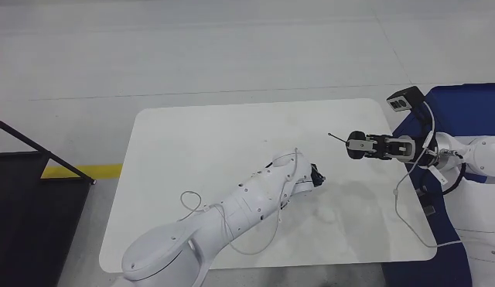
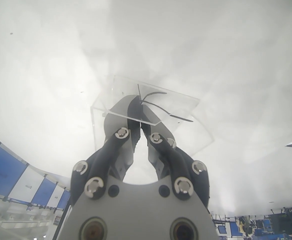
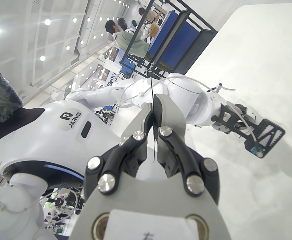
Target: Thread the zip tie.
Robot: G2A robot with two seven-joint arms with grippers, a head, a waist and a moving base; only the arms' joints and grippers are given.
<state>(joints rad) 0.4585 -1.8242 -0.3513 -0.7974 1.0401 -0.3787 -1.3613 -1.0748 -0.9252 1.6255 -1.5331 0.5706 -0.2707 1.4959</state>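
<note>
My right gripper (image 1: 349,144) hovers over the right side of the white table (image 1: 193,155), shut on a thin black zip tie (image 1: 336,138) that sticks out toward the table's middle. In the right wrist view the zip tie (image 3: 151,86) runs straight between the shut fingers (image 3: 146,118). My left gripper (image 2: 140,106) sits inside a small clear box (image 2: 181,103), its tips closed where several black zip ties (image 2: 161,107) meet. That left gripper (image 1: 315,177) is a short way from the right one, nearer the table's front.
A blue surface (image 1: 464,101) and a small black device (image 1: 404,100) lie at the table's right edge. A dark frame (image 1: 46,157) stands to the left. White cables (image 1: 410,210) trail from the right arm.
</note>
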